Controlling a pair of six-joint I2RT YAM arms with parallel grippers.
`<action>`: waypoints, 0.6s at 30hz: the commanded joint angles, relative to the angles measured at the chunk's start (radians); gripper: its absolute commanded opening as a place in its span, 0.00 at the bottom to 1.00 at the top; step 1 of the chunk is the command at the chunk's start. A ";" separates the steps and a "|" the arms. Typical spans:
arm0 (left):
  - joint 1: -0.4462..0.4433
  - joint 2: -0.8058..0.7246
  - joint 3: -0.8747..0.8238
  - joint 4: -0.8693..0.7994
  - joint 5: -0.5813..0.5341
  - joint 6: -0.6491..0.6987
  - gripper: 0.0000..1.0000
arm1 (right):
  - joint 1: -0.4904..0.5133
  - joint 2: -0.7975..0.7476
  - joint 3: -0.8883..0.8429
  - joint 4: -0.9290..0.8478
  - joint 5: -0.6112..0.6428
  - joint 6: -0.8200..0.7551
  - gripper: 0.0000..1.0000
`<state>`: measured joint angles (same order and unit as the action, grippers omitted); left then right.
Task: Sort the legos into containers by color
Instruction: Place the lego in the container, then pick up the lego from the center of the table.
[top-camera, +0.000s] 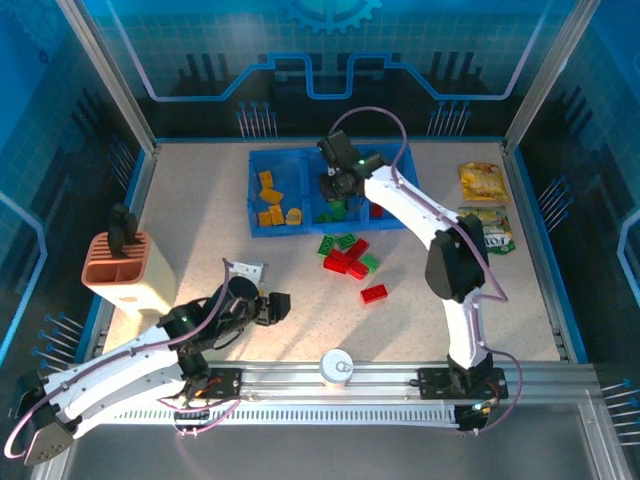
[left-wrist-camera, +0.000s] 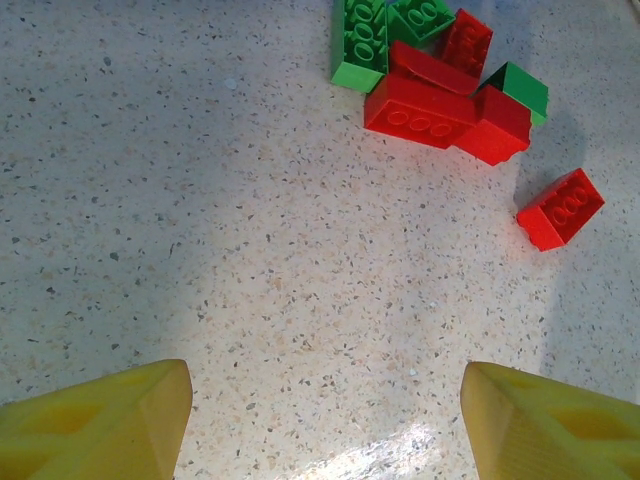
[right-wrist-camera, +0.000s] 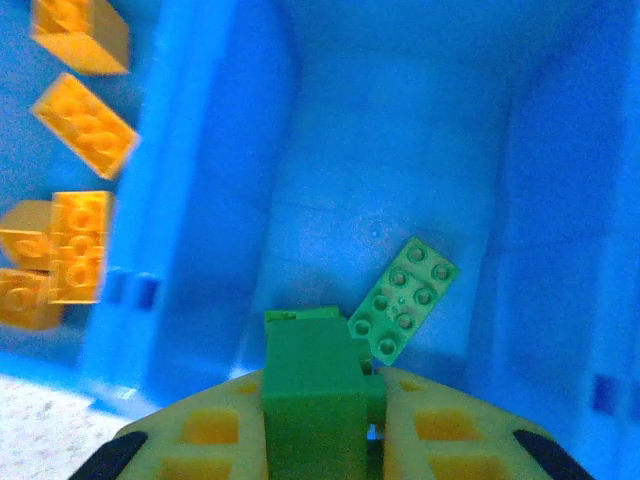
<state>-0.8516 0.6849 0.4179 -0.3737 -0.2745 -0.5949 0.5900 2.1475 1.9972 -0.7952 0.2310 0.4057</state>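
My right gripper (right-wrist-camera: 322, 400) is shut on a green lego (right-wrist-camera: 312, 380) above the middle compartment (right-wrist-camera: 390, 150) of the blue tray (top-camera: 262, 228). A green lego (right-wrist-camera: 404, 298) lies studs-up on that compartment's floor. Several yellow-orange legos (right-wrist-camera: 78, 240) fill the left compartment (top-camera: 275, 205). A red lego (top-camera: 376, 210) shows in the right one. In the top view the right gripper (top-camera: 337, 187) hovers over the tray's centre. On the table a pile of red and green legos (left-wrist-camera: 430, 75) and a lone red lego (left-wrist-camera: 560, 208) lie ahead of my open left gripper (left-wrist-camera: 325, 420).
A salmon-pink slotted holder (top-camera: 120, 268) stands at the left edge. Two snack packets (top-camera: 486, 210) lie at the far right. A small can (top-camera: 337, 367) sits on the near rail between the arm bases. Bare table surrounds the left gripper (top-camera: 272, 306).
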 joint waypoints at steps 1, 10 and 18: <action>-0.015 -0.012 0.030 -0.031 -0.031 0.012 0.73 | -0.008 0.075 0.093 -0.088 -0.015 0.001 0.27; -0.047 0.022 0.060 -0.031 -0.045 0.004 0.72 | -0.030 0.206 0.377 -0.199 -0.057 -0.031 0.63; -0.050 0.168 0.109 0.054 -0.028 0.034 0.75 | 0.003 -0.154 -0.074 0.040 -0.097 -0.007 0.65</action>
<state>-0.8951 0.7979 0.4835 -0.3683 -0.2993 -0.5911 0.5774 2.1407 2.0602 -0.8413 0.1680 0.3878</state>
